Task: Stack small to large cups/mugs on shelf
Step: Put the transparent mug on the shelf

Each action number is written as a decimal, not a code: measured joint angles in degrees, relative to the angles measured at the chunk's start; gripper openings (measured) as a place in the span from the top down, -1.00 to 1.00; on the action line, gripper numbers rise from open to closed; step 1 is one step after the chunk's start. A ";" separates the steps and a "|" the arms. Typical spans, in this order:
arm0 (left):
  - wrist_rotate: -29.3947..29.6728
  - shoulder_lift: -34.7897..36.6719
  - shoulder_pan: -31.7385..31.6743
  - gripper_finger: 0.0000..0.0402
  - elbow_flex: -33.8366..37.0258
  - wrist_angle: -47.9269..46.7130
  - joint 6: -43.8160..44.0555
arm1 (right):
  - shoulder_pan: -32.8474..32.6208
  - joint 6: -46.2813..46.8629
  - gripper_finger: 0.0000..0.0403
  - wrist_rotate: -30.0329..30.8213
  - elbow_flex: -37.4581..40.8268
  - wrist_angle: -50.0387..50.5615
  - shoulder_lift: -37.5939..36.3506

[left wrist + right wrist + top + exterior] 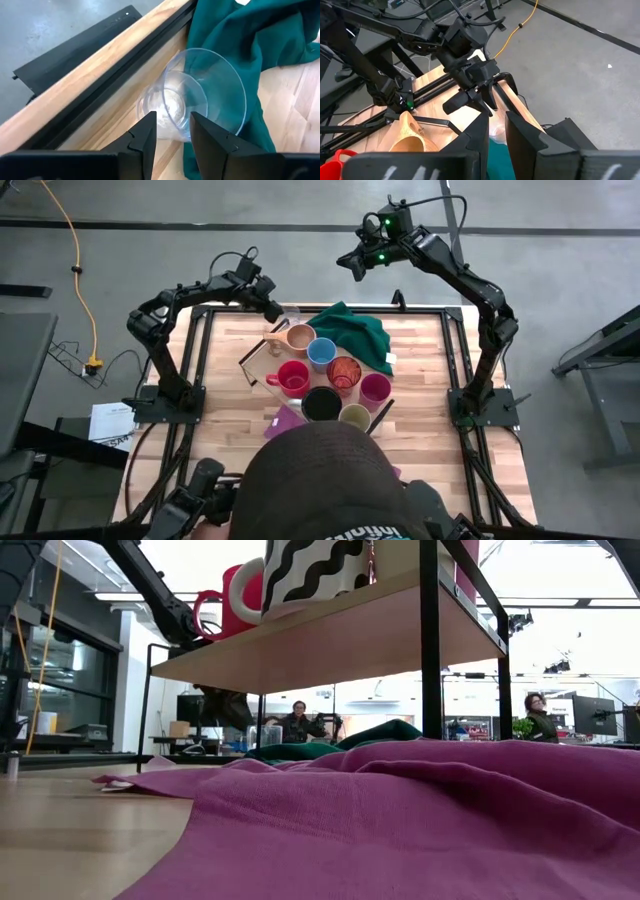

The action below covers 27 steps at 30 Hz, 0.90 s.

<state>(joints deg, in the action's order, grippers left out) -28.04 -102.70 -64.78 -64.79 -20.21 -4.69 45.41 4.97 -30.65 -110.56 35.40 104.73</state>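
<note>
The two dark fingers [150, 135] of the left gripper [172, 137] stand a little apart, and the rim of the clear glass cup [200, 95] sits between them, so the gripper is about to grasp the glass by one side of its wall. The glass leans over near the far edge of the table [225, 395], just beside the green cloth [355, 335]. To do this step well, I think the left gripper should hold the thin wall gently but firmly, because glass is slippery and can slide out or tip. It should lift slowly, get clear of the cloth, and keep the cup from swinging. The other cups, like the red mug [292, 377], blue cup [321, 352] and black cup [321, 404], sit in rows on the shelf [252, 360], so the glass needs a free spot there. The right gripper [492, 140] waits up high beyond the far edge of the table, fingers slightly apart and holding nothing.
</note>
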 joint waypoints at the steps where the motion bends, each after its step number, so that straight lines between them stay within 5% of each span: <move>1: -0.03 -0.19 0.02 0.48 -0.02 0.00 0.01 | 0.00 -0.02 0.73 0.00 0.00 0.00 0.00; 11: 0.51 -0.85 0.33 0.49 -0.02 -0.38 0.21 | 0.00 -0.02 0.73 0.00 0.00 0.00 0.00; 20: 0.67 -0.85 0.31 0.96 -0.02 -0.39 0.41 | 0.00 -0.30 0.73 0.00 0.00 -0.02 0.00; 27: 0.50 -0.85 0.42 0.98 -2.52 -1.15 0.50 | 0.00 -0.48 0.73 0.00 -0.02 -0.02 0.00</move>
<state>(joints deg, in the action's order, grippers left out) -27.54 -103.55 -64.36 -67.31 -21.35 -4.19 45.41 4.49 -30.65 -110.59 35.38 104.73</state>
